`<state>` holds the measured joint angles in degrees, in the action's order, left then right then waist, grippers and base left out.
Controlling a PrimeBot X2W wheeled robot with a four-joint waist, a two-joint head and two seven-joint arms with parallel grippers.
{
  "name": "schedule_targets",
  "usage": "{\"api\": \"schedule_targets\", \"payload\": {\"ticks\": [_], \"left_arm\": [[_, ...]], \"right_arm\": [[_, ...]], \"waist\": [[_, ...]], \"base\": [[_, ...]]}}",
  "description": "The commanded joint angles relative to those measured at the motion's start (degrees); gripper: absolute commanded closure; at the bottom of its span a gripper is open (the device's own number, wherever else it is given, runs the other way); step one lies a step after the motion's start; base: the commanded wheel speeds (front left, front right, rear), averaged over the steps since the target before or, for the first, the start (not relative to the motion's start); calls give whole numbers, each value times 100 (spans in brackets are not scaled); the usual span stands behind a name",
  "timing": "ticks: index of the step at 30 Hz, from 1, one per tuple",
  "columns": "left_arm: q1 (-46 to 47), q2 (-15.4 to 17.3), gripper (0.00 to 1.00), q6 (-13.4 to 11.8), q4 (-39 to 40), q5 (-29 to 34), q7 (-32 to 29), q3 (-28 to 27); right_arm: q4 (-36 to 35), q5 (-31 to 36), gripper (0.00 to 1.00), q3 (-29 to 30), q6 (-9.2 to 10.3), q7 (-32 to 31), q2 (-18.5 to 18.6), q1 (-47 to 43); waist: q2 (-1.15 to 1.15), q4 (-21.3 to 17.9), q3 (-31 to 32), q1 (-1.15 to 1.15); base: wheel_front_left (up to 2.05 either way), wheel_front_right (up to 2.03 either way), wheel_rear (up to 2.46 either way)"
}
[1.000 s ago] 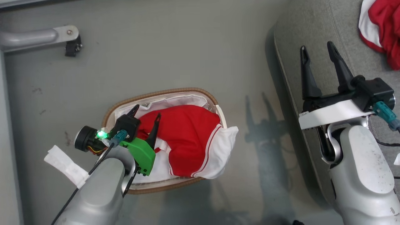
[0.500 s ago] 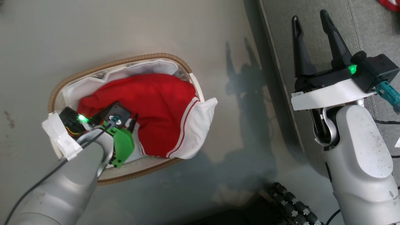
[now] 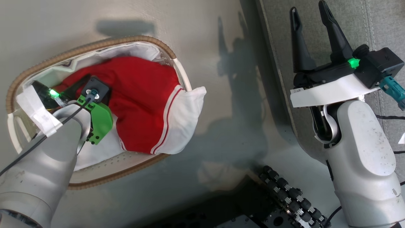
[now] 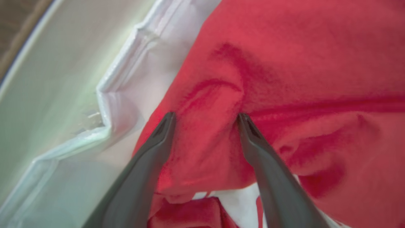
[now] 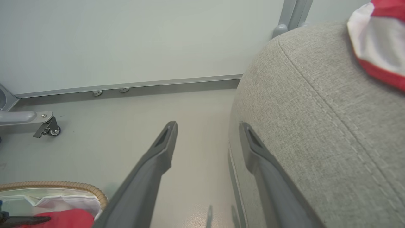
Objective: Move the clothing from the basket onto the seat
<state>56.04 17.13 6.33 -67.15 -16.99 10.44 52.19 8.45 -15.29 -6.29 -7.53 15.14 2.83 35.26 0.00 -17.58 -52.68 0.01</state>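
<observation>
Up close, L gripper (image 4: 206,115) astride clothing (image 4: 284,63)

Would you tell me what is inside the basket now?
Red clothing with white trim over a white liner, left gripper fingers open on it. Anything underneath is covered.

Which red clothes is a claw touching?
The red clothing in the basket: the open left claw presses on it. The other red piece lies on the seat, untouched.

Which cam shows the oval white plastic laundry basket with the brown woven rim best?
Head view: the oval white plastic laundry basket is seen from above, nearly whole. Right wrist view catches an arc of its rim; left wrist view, some inner wall.
</observation>
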Motion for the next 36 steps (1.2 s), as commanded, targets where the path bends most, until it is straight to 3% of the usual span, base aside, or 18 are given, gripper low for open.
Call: {"api": "schedule_targets", "payload": {"ticks": [1, 3, 4, 5, 6, 7, 14, 22, 28, 36], "left_arm": [[114, 2, 0, -34, -76, 9, -6, 8], [123, -57, 0, -30, -143, -41, -34, -3], [124, -89, 5, -25, -177, -58, -42, -3], [126, -112, 55, -24, -216, -70, -50, 4], [123, -122, 81, -19, -246, -83, -63, 12], [117, -130, 100, -10, -276, -106, -70, 16], [7, -295, 100, 0, -360, -262, 62, -23], [-271, -640, 100, 30, -183, -463, 384, -106], [-533, -768, 100, 69, 317, -540, 484, -85], [-1094, -602, 100, 95, 1567, -542, 477, -301]], "right_arm": [[-14, -52, 0, -21, 8, 1, 12, 59], [5, -70, 0, -44, 8, 1, 11, 52], [15, -75, 0, -51, 8, 1, 12, 47], [25, -74, 0, -61, 8, 2, 12, 41], [32, -74, 0, -66, 8, 1, 12, 36], [41, -73, 0, -70, 8, 1, 12, 33], [125, -9, 0, -13, 8, 1, 11, 18], [297, 236, 0, 109, 8, 1, 14, -168], [409, 522, 0, 271, 8, 2, 15, -388], [595, 859, 0, 440, 8, 1, 17, -860]], "waist": [[0, -68, -94, -1], [0, -75, -108, -1], [0, -76, -113, -1], [0, -77, -115, -1], [0, -77, -114, -1], [0, -77, -114, -1], [0, -12, -15, -1], [0, 245, 525, -1], [0, 531, 1170, -1], [0, 890, 2272, -1]], "base": [[0, 0, 0], [0, 0, 0], [0, 0, 0], [0, 0, 0], [0, 0, 0], [0, 0, 0], [0, 0, 0], [0, 0, 0], [0, 0, 0], [0, 0, 0]]}}
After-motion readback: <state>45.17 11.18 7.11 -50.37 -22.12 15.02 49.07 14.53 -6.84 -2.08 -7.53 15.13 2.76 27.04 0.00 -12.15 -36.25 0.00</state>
